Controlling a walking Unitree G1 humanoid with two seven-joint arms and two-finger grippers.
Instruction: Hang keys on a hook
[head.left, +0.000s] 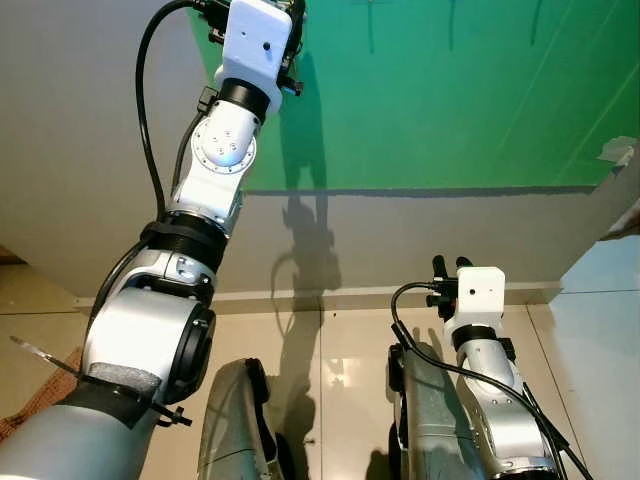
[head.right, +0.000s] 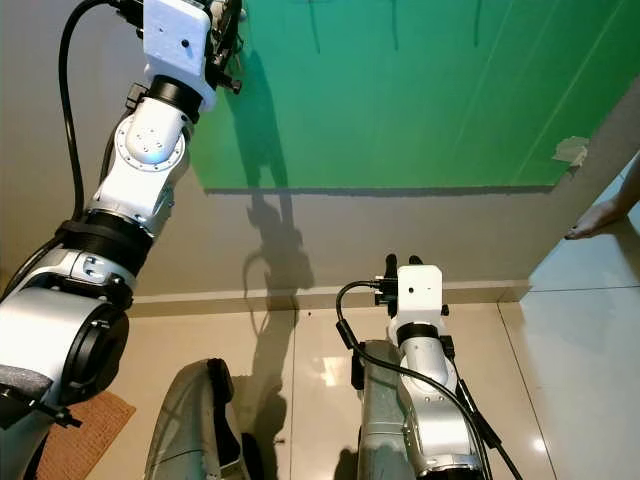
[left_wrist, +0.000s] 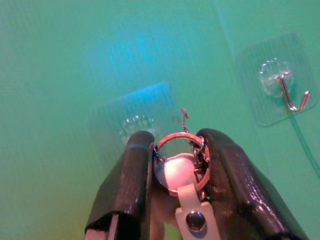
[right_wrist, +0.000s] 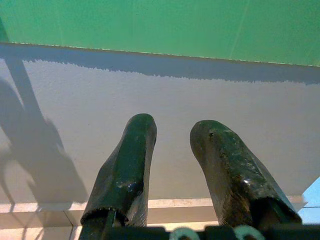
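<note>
High on the left, your left arm (head.left: 215, 150) reaches up to the green panel (head.left: 450, 90) on the far wall, its gripper (left_wrist: 177, 150) pressed close to the panel. Its two fingers (left_wrist: 127, 185) are closed on the keys (left_wrist: 181, 167): you can see the metal ring pinched between the tips, with a white tab and its snap stud hanging below (the keys themselves are hidden by the fingers). Just beyond the ring sits a clear stick-on hook (left_wrist: 136, 125), blurred against the green. A second hook (left_wrist: 290, 95), metal on a clear pad, sits to one side of it, well apart from the ring. Low on the right, your right gripper (right_wrist: 172, 137) hangs idle near the floor (head.left: 340, 350), fingers parted with nothing between them, facing the grey wall (right_wrist: 165, 100).
</note>
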